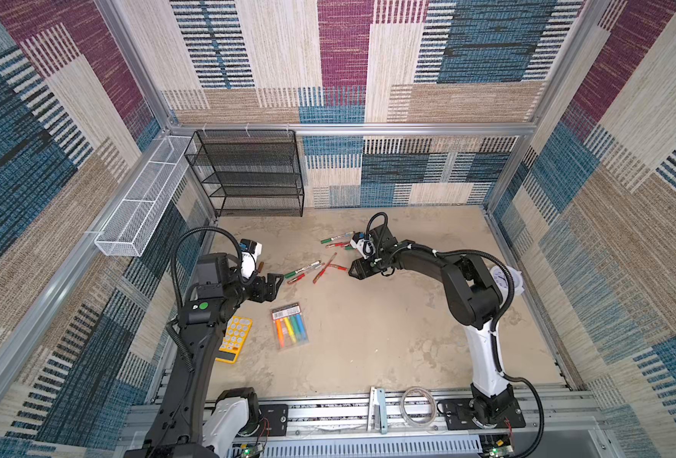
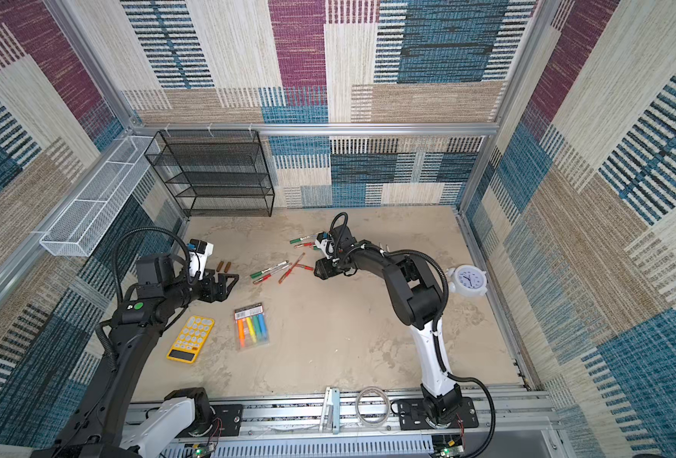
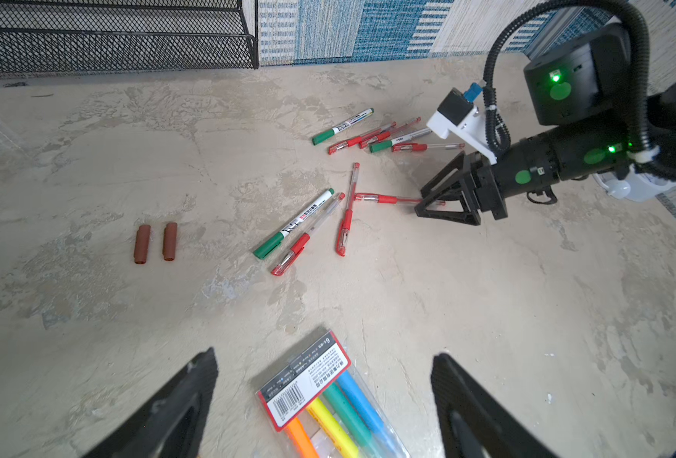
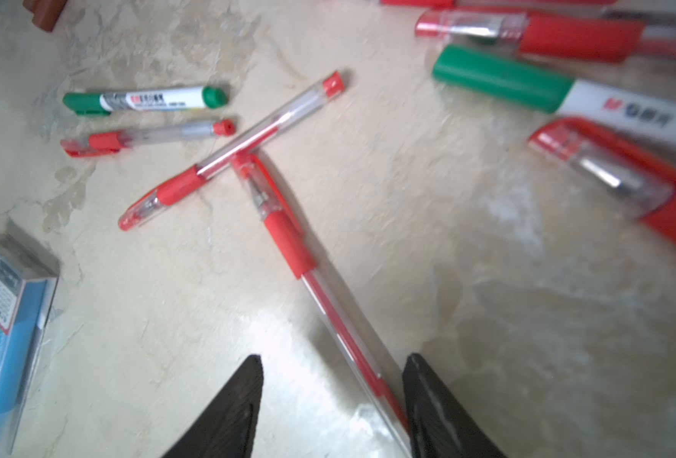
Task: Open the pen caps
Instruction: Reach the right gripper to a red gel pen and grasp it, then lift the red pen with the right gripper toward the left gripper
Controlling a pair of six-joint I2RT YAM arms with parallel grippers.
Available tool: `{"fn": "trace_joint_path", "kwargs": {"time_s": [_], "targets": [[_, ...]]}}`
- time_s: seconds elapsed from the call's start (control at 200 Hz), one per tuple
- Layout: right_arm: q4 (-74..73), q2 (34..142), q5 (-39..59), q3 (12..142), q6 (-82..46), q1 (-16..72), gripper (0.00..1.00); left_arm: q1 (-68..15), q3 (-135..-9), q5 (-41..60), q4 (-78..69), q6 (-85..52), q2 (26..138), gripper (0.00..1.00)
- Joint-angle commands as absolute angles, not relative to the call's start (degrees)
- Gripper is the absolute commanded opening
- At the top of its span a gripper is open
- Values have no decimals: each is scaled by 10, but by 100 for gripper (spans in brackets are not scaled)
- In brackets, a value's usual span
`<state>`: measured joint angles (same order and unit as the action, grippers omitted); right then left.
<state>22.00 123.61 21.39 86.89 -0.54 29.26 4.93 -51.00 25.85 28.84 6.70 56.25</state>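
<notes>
Item: red pen [image 4: 288,246], clear barrel, capped, lying flat on the table [image 4: 368,178]. Position: tail end between the fingers of the right hand [image 4: 334,365], with the barrel close against one finger [image 4: 435,404]; whether they touch cannot be told. Long axis: straight out ahead of that hand, with the cap [image 4: 255,186] at the far end and its tip butting the barrel of a crossing pen [image 4: 288,111] in a T. Right hand: about half open, gap far wider than the barrel, nothing gripped. Left hand [image 3: 324,355]: wide open, empty, well apart from the pen, facing its cap end across the table, with a highlighter pack [image 3: 308,380] near it. Two brown caps [image 3: 142,244]: loose, side by side, off to one side of the left hand. Nearer arm: right, by far. Judgement: the barrel grip falls to the right hand, and the cap would pull off along the axis, away from it and toward the left hand.
</notes>
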Motion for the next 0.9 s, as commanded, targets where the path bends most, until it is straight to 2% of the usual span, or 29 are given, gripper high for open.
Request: {"fn": "trace_joint_path", "kwargs": {"time_s": [0.0,0.265,0.556,0.696,0.897], "targets": [[251,1213,196,815,0,304,59,50,-507,273,270,57,560,88],[277,1170,159,784,1,327,58,50,-504,276,269,57,560,88],[335,1199,76,899,0,330,54,50,-510,270,276,60,561,88],[361,1236,75,965,20,341,51,50,-508,268,272,60,559,88],[418,1302,68,1054,39,350,43,50,-517,270,276,57,563,88]]}}
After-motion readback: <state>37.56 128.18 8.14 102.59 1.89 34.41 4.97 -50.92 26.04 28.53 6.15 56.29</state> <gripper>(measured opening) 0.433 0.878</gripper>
